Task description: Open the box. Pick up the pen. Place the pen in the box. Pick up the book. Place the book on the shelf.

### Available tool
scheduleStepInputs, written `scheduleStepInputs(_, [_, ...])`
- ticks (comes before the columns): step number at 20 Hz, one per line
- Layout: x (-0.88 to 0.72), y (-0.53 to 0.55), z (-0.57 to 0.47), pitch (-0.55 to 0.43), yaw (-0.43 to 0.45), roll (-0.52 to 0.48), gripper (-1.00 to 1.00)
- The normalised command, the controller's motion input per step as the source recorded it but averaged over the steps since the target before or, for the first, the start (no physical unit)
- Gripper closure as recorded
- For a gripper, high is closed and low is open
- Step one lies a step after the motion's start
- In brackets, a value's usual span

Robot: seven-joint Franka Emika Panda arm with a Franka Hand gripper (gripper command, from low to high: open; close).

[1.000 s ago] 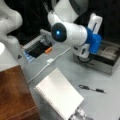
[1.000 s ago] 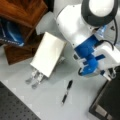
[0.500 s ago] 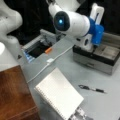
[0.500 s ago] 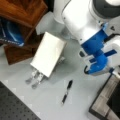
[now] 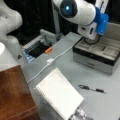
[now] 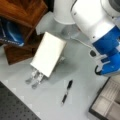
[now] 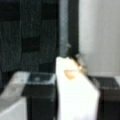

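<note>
i see the box open; my gripper (hidden, can't tell its state) hangs over it; the pen lies flat nearby, toward a front view's bottom.

**Clearance and obstructions on the table**

The box stands open at a front view's right edge of the table, its compartments unobstructed from above except where the arm hangs over its rear. The pen lies alone on bare surface near the box front. The book leans tilted on its stand. A white cable crosses the centre. The shelf top is bare.
</note>
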Motion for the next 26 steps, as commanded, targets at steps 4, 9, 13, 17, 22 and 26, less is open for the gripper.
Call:
scheduleStepInputs(4, [-0.14,0.22,0.09,0.036,0.048,-0.064,1.0])
scheduleStepInputs(9, [-0.17,0.36,0.08,0.023,0.063,-0.141,1.0])
scheduleStepInputs(13, [-0.16,0.36,0.02,0.02,0.038,-0.146,1.0])
scheduleStepInputs(17, [-0.14,0.28,-0.1,0.014,0.033,-0.147,-1.0])
scheduleStepInputs(22, [-0.14,0.28,-0.16,-0.001,0.029,-0.18,-1.0])
scheduleStepInputs(26, [-0.09,0.17,-0.09,-0.014,0.009,-0.142,-1.0])
